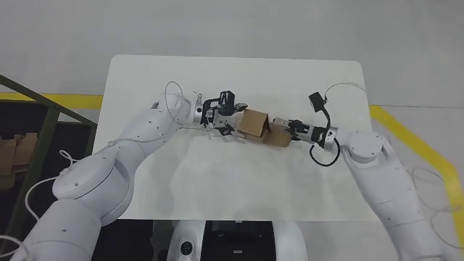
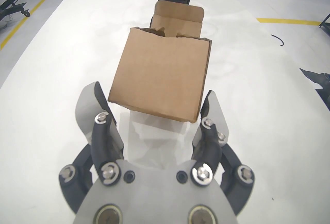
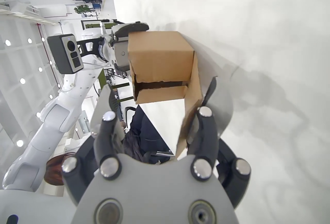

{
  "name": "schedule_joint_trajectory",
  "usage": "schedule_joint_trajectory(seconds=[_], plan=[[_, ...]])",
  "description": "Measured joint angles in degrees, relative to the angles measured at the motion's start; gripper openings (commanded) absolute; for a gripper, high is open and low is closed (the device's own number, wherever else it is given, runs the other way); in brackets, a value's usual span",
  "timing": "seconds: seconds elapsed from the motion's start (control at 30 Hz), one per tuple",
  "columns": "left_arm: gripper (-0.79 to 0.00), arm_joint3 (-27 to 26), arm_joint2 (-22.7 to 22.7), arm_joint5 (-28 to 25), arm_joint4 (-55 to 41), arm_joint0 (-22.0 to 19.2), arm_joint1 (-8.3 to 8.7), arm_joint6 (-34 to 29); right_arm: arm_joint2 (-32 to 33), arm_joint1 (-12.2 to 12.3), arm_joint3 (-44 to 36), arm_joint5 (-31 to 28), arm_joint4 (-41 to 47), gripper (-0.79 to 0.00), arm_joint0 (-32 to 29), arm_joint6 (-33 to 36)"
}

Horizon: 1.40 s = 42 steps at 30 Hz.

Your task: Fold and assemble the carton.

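One brown carton sits at the middle of the bench between both arms, with an end flap open. The left fingers are spread and flank its closed end. The right fingers are spread too, one lying against the open flap.

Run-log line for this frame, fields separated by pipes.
carton centred on table, one end open | left gripper around other end | right gripper open, flap against one finger
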Motion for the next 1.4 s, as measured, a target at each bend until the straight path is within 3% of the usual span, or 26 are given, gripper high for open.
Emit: schedule_joint_trajectory(seconds=[0.1,0.17,0.3,0.47,1.0,1.4], plan=[[-0.111,-0.04,-0.07,-0.04,0.1,0.01,0.03,-0.04,1.58,0.37,-0.88,-0.25,0.81,-0.191,-1.14,0.01],[-0.111,-0.02,-0.11,-0.08,0.19,0.0,0.04,-0.08,2.5,0.58,-1.4,-0.51,1.82,-0.336,-1.87,0.72],[-0.114,-0.18,-0.22,-0.15,0.33,0.03,0.04,-0.15,3.25,0.91,-1.63,0.81,3.46,-0.314,-2.53,3.62],[-0.108,-0.4,-0.33,-0.33,0.56,0.04,-0.07,-0.33,1.37,0.54,-0.06,2.34,5.25,-0.397,-1.01,5.45],[-0.105,-1.66,-0.92,-0.4,1.58,-0.1,-0.21,-1.23,-2.62,-0.94,1.74,8.58,9.02,-0.419,4.12,-0.04],[-0.099,-1.47,-1.75,-0.64,1.5,0.22,-0.03,-1.72,-4.25,-1.67,3.9,7.61,13.55,-0.345,5.22,1.89]])
